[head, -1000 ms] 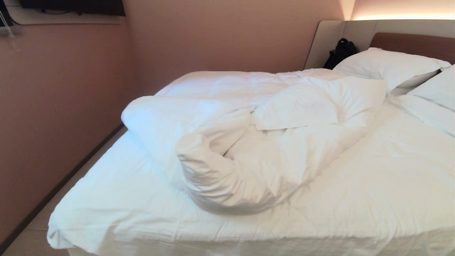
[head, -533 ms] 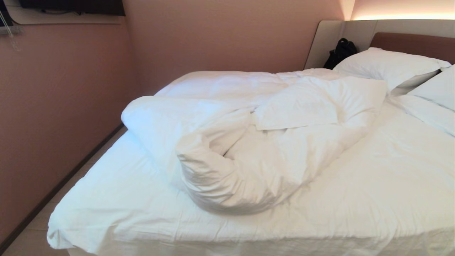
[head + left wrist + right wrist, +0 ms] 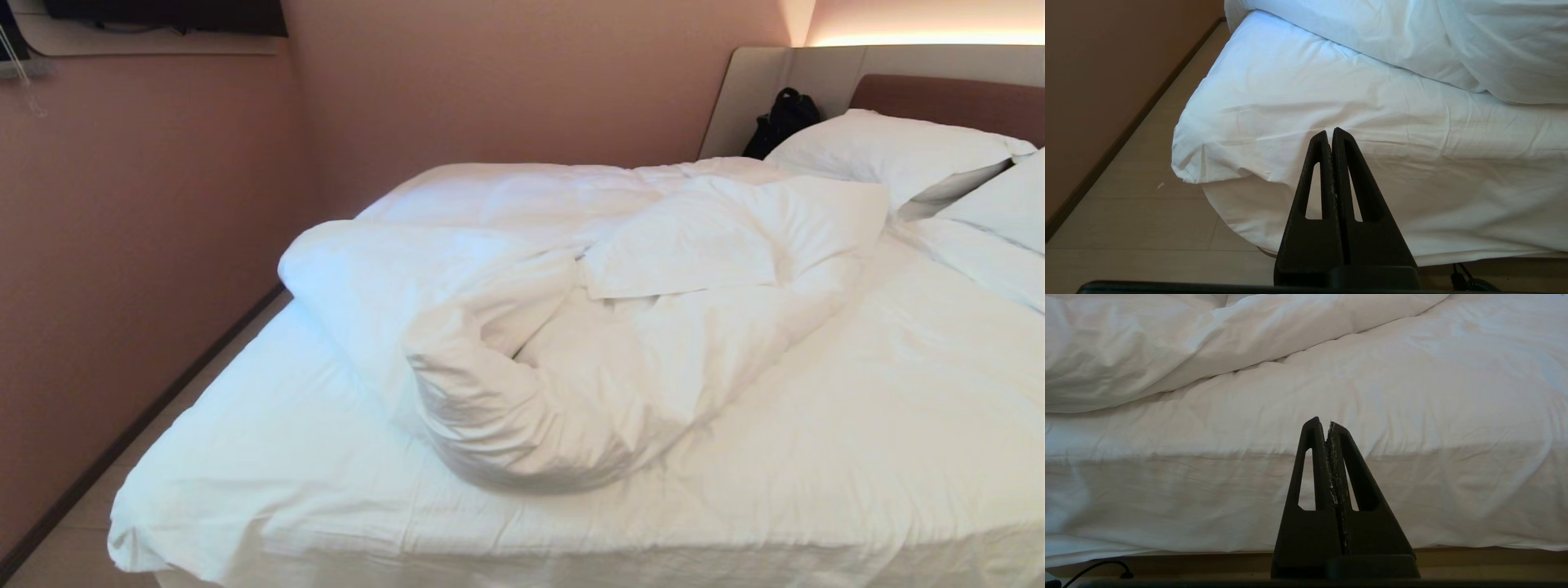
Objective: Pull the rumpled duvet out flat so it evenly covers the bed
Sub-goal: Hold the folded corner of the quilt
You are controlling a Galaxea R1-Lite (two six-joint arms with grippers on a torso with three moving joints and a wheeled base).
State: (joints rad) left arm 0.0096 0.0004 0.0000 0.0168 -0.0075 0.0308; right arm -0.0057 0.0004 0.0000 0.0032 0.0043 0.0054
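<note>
Fingers pressed together and empty on my left gripper (image 3: 1331, 132) and right gripper (image 3: 1327, 422), both short of the bed (image 3: 245, 457). Beyond, the duvet (image 3: 563, 343) lies bunched mid-mattress, pillows (image 3: 890, 151) behind.

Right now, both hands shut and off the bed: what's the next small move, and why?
Probably open the left hand and reach for the rolled edge of the duvet. The duvet lies bunched mid-bed with its fold curled toward the foot, leaving the sheet of the bed bare there. The right hand is shut too, facing the bed's side; neither holds anything.
</note>
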